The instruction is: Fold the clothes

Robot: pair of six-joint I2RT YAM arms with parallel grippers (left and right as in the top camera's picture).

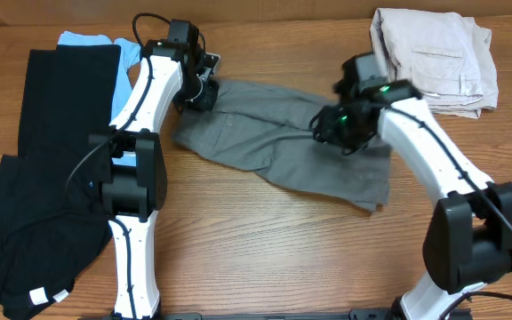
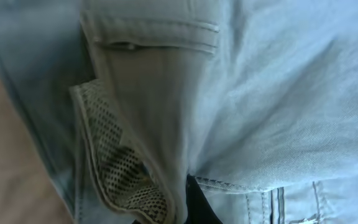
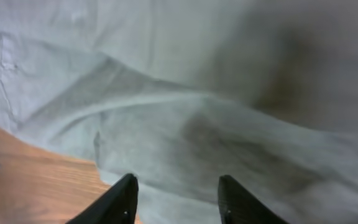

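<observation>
The grey shorts (image 1: 283, 142) lie spread across the middle of the table, waistband to the left. My left gripper (image 1: 204, 92) is at the waistband's far left corner. In the left wrist view one dark finger (image 2: 199, 205) shows under a bunched fold of the shorts (image 2: 166, 93), with the pale mesh lining (image 2: 114, 162) turned out beside it; the jaws look shut on that fold. My right gripper (image 1: 330, 132) hovers over the shorts' right leg. In the right wrist view its fingers (image 3: 176, 183) are apart above the grey cloth (image 3: 229, 124), holding nothing.
Folded pale beige shorts (image 1: 434, 58) sit at the back right. A black garment (image 1: 43, 178) covers the left side, with a light blue cloth (image 1: 92, 40) behind it. Bare wooden table (image 1: 283, 249) lies in front of the shorts.
</observation>
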